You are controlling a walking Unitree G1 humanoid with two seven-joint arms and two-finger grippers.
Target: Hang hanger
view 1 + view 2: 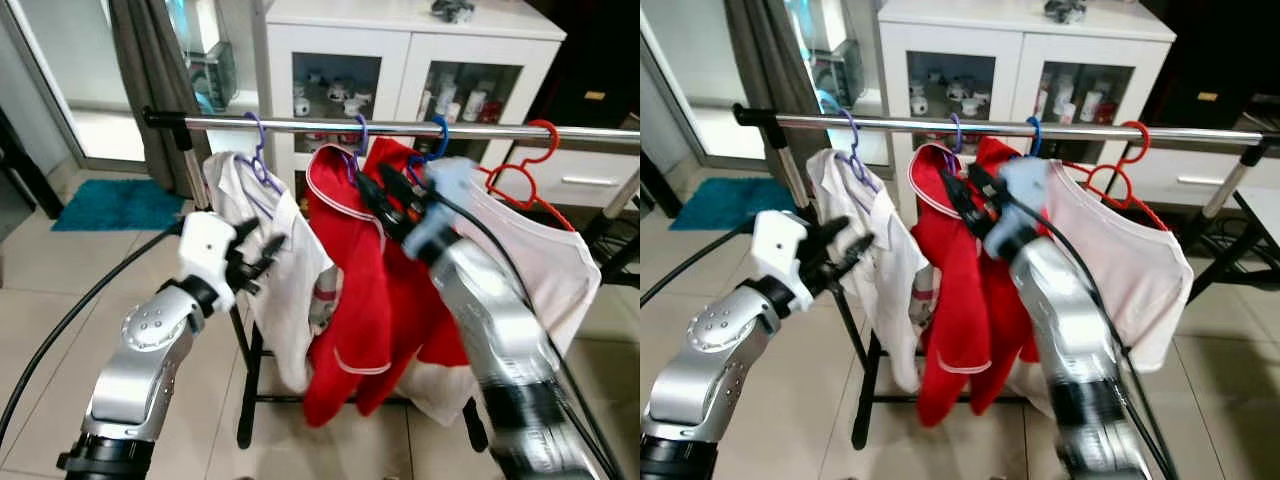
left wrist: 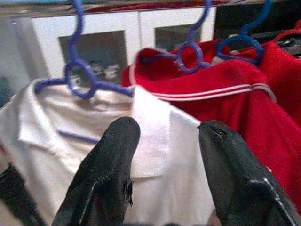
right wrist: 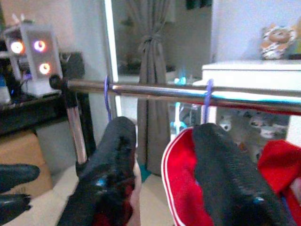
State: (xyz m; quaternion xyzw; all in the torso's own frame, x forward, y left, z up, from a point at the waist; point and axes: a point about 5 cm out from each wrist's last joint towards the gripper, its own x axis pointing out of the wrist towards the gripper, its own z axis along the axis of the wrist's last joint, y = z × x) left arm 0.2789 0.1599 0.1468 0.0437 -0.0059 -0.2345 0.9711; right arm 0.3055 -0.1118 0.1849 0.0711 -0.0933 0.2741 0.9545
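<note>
A chrome rail (image 1: 300,124) crosses the view at chest height. On it hang a purple hanger (image 1: 262,168) with a white shirt (image 1: 285,270), a second purple hanger (image 1: 357,135) with a red shirt (image 1: 350,290), a blue hanger (image 1: 437,138), and a red hanger (image 1: 530,165) carrying a white shirt (image 1: 545,255). My left gripper (image 1: 260,248) is open just in front of the first white shirt; its fingers (image 2: 110,174) frame that shirt's collar. My right gripper (image 1: 385,190), blurred, is raised at the red shirt's collar below the rail, and its fingers (image 3: 113,165) stand apart with nothing held.
A white cabinet (image 1: 410,50) with glass doors stands behind the rack. A grey curtain (image 1: 150,70) and a teal mat (image 1: 120,203) are at the back left. The rack's black legs (image 1: 245,400) rest on the tiled floor. A black cable (image 1: 80,310) trails from my left arm.
</note>
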